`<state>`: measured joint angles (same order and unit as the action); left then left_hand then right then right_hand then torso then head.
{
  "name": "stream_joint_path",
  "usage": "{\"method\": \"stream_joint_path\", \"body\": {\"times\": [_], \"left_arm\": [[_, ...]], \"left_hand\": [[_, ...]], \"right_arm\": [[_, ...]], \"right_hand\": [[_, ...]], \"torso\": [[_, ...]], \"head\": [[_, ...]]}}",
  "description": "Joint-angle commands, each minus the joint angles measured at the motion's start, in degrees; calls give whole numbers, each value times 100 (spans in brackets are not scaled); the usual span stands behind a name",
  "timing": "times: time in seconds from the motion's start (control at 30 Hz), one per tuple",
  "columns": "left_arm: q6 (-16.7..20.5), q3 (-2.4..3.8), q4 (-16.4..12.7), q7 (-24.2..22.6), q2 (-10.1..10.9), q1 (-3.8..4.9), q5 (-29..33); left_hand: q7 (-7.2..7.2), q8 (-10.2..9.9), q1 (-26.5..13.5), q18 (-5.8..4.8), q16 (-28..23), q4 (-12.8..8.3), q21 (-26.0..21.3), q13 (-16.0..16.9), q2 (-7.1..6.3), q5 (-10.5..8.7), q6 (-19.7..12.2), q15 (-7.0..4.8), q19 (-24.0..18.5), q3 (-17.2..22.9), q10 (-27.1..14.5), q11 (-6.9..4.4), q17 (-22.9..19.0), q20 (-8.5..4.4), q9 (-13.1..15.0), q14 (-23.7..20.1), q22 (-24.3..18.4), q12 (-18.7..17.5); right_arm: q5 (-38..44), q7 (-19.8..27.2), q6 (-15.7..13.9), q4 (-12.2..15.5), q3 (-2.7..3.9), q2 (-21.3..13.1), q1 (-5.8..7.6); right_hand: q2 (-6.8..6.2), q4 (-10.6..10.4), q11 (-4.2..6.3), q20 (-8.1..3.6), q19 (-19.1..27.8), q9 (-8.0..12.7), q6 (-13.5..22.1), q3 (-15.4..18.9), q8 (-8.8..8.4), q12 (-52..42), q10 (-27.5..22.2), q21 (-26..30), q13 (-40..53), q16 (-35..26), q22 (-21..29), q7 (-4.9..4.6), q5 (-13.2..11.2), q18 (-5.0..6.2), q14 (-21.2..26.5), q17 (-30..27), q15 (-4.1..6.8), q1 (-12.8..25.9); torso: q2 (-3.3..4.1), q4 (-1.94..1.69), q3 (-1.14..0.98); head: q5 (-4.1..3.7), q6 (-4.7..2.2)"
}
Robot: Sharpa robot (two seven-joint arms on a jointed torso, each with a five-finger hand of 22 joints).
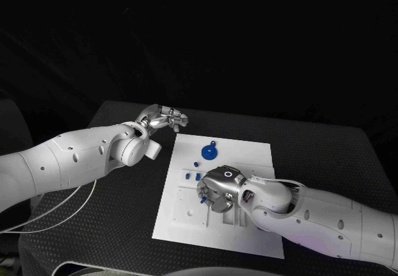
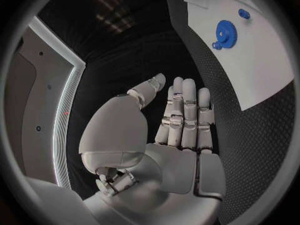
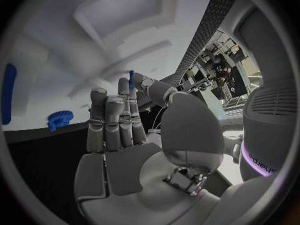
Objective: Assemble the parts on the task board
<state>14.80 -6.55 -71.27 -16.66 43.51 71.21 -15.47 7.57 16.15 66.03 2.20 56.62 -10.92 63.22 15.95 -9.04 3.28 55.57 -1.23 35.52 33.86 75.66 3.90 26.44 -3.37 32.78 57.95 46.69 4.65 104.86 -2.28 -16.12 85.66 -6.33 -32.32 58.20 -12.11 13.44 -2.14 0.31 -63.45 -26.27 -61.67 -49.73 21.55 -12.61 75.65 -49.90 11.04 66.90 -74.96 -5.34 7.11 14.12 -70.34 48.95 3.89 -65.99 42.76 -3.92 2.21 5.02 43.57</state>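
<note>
Task board (image 1: 249, 150) at frame centre on the black counter (image 1: 332, 149), with wide bare margins of counter toward the left and right edges; blue gear (image 1: 210, 152) near the board's upper edge, small blue parts (image 1: 192, 173) along its left side. Left hand (image 1: 166, 118) released, fingers partly curled, off the board's upper-left corner. Right hand (image 1: 218, 187) mid-board, pinching a small blue pin (image 3: 131, 78) at fingertip and thumb.

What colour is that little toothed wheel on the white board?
Blue; the gear shows best in the left wrist view.
</note>
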Motion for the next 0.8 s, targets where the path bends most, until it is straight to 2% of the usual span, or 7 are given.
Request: {"method": "stream_joint_path", "body": {"times": [0.03, 0.23, 0.4, 0.8], "left_arm": [[-15, 5, -8, -39, -7, 10, 35], [-22, 5, -11, -36, -7, 10, 35], [-22, 5, -15, -29, 0, 11, 35], [-26, 5, -16, -17, 4, 21, 35]], "left_hand": [[0, -25, -43, -103, -34, 18, -28, -6, 11, 22, -39, 9, -33, -9, -22, 9, 7, -336, -5, 13, -7, -35], [2, -25, -44, -104, -36, 20, -28, -6, 8, 21, -41, 10, -34, -9, -23, 10, 8, -336, -6, 12, -7, -36], [3, -26, -45, -104, -37, 23, -28, -6, 8, 21, -43, 11, -34, -8, -24, 11, 10, -335, -6, 12, -7, -37], [4, -26, -45, -105, -40, 25, -29, -6, 5, 20, -46, 11, -35, -7, -26, 11, 12, -335, -6, 11, -7, -38]], "right_arm": [[95, 7, 117, -30, -30, 5, -9], [104, 4, 134, -56, -92, 33, -9], [108, 2, 134, -70, -115, 48, -9], [102, 11, 115, -21, -130, 97, -8]], "right_hand": [[45, 21, 18, -20, -2, 3, -45, 6, 24, 25, 40, -17, 8, -26, -98, 11, 32, 88, -14, 7, 46, 2], [48, 26, 18, -20, -2, 2, -44, 10, 24, 28, 42, -16, 8, -28, -97, 10, 35, 88, -15, 8, 46, 5], [51, 28, 17, -20, -3, 1, -44, 12, 23, 30, 42, -16, 8, -29, -97, 10, 37, 88, -15, 9, 46, 7], [56, 35, 17, -20, -3, 0, -43, 18, 23, 35, 44, -15, 8, -32, -96, 10, 40, 88, -15, 10, 45, 12]], "torso": [[-1, -7, 0], [3, -7, 2], [2, -5, 6], [0, -5, 5]], "head": [[-2, 6], [-5, 11], [-6, 21], [-19, 20]]}}
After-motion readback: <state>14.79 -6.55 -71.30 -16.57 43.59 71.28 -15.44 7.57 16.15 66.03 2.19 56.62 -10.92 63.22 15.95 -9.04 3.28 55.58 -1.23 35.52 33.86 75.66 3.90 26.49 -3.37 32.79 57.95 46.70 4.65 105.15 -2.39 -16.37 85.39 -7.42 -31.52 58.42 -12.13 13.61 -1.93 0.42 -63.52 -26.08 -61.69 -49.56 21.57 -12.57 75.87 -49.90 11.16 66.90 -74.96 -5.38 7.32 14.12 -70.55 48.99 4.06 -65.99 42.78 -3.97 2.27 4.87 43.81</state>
